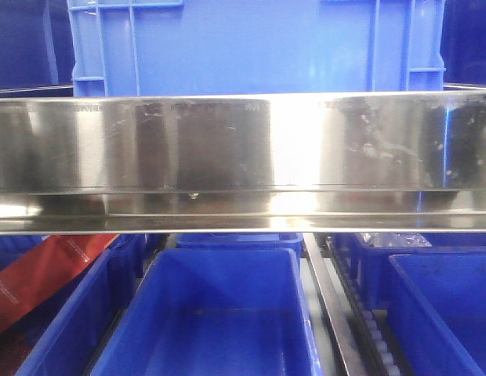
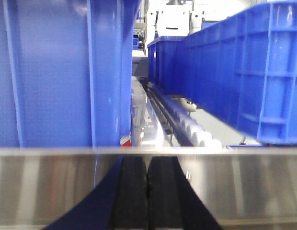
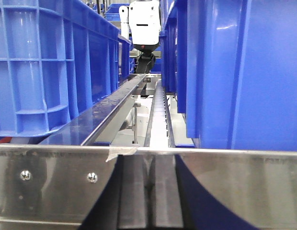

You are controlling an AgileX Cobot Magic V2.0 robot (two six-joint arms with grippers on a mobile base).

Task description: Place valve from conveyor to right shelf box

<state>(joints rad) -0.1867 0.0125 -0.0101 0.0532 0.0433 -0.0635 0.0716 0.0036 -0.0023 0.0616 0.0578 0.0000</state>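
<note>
From the front view, a polished steel shelf rail (image 1: pixel 243 157) is stretching across the whole width, with a large blue crate (image 1: pixel 255 43) sitting above it. Below the rail, an open blue bin (image 1: pixel 219 313) is standing in the middle, another blue bin (image 1: pixel 443 313) is lying to its right beyond a roller track (image 1: pixel 360 313), and a red packet (image 1: pixel 47 270) is leaning in a bin at the left. Neither arm is showing here, and the valve is not showing in any view.

In the left wrist view, the left claw (image 2: pixel 147 191) is pointing level at a steel rail (image 2: pixel 234 187), its two black fingers (image 2: pixel 131 191) pressing together with nothing between them. A blue crate (image 2: pixel 57 72) is filling the left side, and a row of blue bins (image 2: pixel 234 67) is running along a white roller track (image 2: pixel 191 127) on the right.

In the right wrist view, the right claw (image 3: pixel 149 191) is likewise aiming level at a steel rail (image 3: pixel 52 182), fingers (image 3: pixel 133 191) lying closed against each other and holding nothing. Blue crates (image 3: pixel 48 67) are lining both sides of a narrow aisle, and a white robot arm (image 3: pixel 143 24) is standing at its far end.
</note>
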